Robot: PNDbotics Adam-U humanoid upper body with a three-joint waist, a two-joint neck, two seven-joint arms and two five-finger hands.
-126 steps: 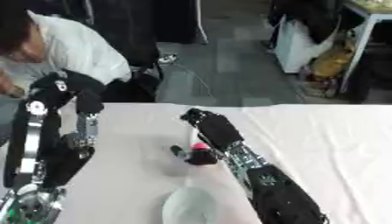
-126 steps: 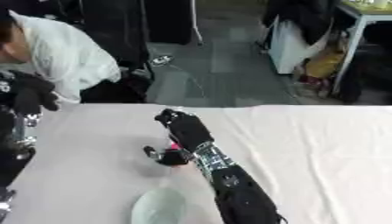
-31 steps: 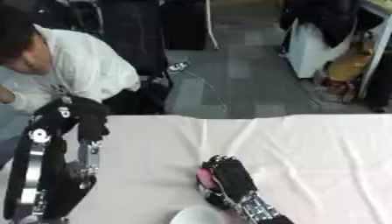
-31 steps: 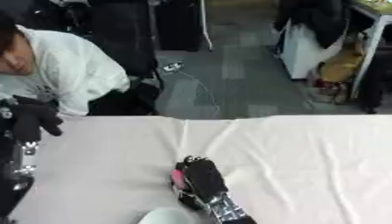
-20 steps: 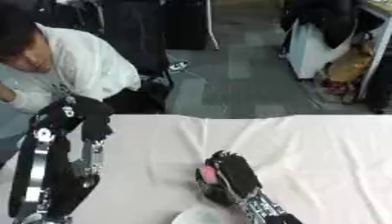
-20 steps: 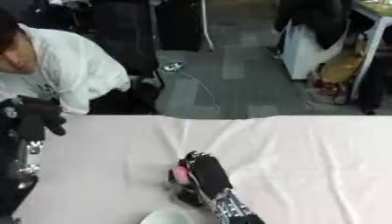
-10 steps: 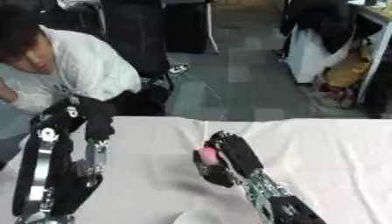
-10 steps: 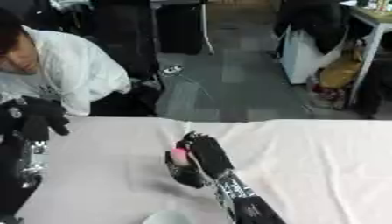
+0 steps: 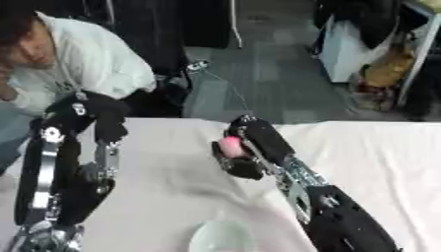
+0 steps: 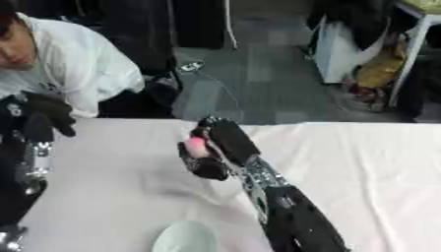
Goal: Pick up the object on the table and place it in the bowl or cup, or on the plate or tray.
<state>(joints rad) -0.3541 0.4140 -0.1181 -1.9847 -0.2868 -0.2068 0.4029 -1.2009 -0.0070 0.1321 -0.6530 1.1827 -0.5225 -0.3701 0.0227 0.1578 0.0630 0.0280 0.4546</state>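
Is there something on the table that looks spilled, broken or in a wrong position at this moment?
Nothing stands out. The right robot hand holds a small pink object above the white tablecloth. The pale bowl sits upright near the bottom edge, with nothing spilled around it. The left robot hand hangs curled at the left, holding nothing.

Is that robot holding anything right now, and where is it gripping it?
Yes: the right hand is curled round a small pink object; which part it grips is hidden.
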